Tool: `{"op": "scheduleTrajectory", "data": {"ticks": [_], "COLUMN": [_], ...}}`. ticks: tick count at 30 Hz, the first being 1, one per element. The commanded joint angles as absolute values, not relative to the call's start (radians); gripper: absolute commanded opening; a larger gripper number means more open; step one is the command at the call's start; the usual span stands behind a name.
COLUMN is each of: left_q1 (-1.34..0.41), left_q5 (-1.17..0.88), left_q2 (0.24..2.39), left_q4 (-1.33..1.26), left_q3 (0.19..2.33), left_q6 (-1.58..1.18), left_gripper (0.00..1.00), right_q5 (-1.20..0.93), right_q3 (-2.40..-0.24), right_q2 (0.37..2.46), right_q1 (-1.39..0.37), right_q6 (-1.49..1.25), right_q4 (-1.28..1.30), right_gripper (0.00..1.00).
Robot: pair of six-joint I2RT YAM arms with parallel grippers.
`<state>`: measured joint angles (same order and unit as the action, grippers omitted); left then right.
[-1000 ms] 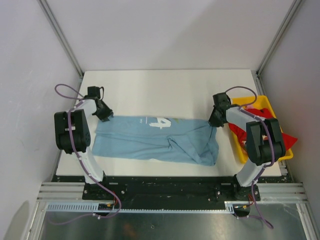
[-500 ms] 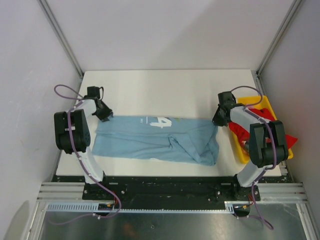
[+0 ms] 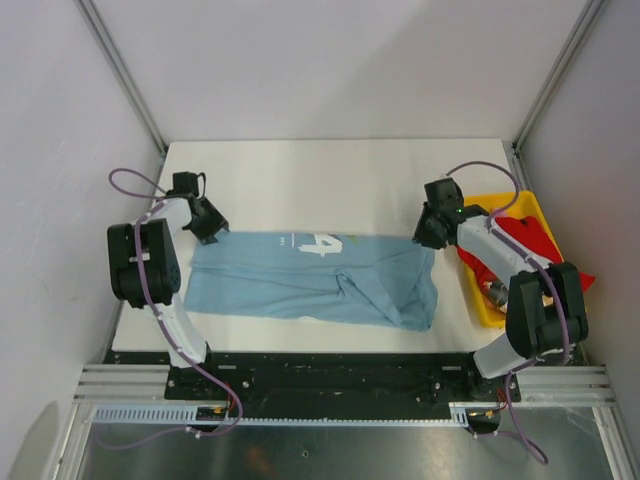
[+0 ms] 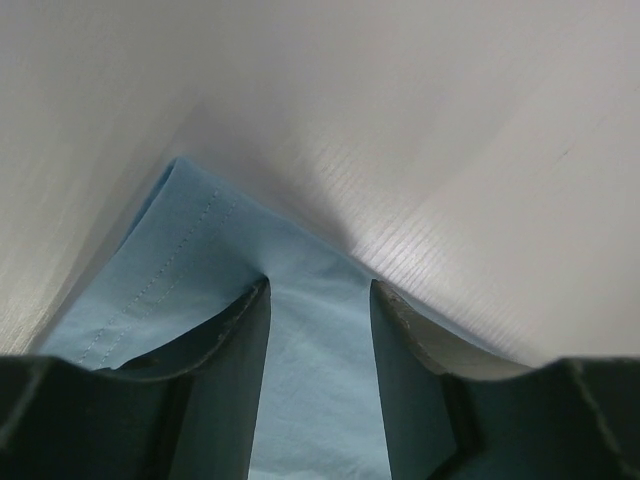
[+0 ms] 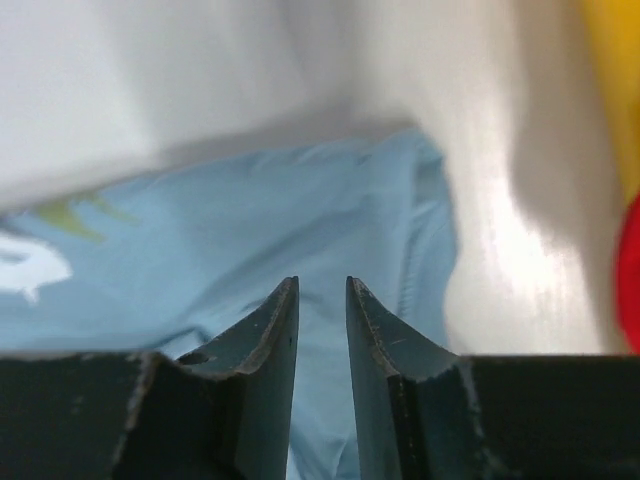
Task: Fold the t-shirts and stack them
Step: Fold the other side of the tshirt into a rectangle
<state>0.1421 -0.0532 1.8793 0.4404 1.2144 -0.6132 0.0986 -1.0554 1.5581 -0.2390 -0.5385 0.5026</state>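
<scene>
Shifting since half a second ago: right gripper (image 3: 428, 236) up and left, above blue t-shirt's (image 3: 300, 282) far right corner, fingers narrowly apart, grip unclear. Left gripper (image 3: 212, 231) unmoved at far left corner, fingers spread. Shirt lies spread between them.

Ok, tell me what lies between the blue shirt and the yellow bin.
Bare white table, a strip in the top view. At its far end the right hand is above the corner of the blue shirt, next to the yellow bin.

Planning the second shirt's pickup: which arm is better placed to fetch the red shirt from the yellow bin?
Right. The bin with the red shirt lies just beside the right end effector; the left end effector sits at the blue shirt's opposite end.
</scene>
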Motion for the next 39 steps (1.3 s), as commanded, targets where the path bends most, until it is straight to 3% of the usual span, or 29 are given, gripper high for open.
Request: {"op": "scheduleTrajectory", "data": {"ticks": [1, 8, 16, 24, 39], "left_q1": [0.149, 0.150, 0.113, -0.053, -0.203], "left_q5": [-0.058, -0.012, 0.099, 0.140, 0.173], "left_q2": [1.799, 1.666, 1.499, 1.448, 1.494], "left_q4": [0.477, 0.517, 0.554, 0.571, 0.573], "left_q3": [1.226, 1.179, 0.997, 0.898, 0.872], "left_q6": [-0.570, -0.571, -0.589, -0.609, -0.629], "left_gripper": [0.50, 0.47, 0.36, 0.36, 0.39], "right_q5": [0.117, 0.097, 0.056, 0.071, 0.104], "right_q3": [-1.095, -1.095, -1.105, -1.139, -1.176], "right_q2": [1.480, 1.516, 1.623, 1.712, 1.786], "right_q1": [-0.381, -0.650, -0.789, -0.841, -0.875], "right_q6": [-0.547, -0.580, -0.571, -0.542, -0.545], "right_q4": [0.549, 0.527, 0.462, 0.450, 0.441], "right_gripper": [0.29, 0.26, 0.24, 0.28, 0.33]}}
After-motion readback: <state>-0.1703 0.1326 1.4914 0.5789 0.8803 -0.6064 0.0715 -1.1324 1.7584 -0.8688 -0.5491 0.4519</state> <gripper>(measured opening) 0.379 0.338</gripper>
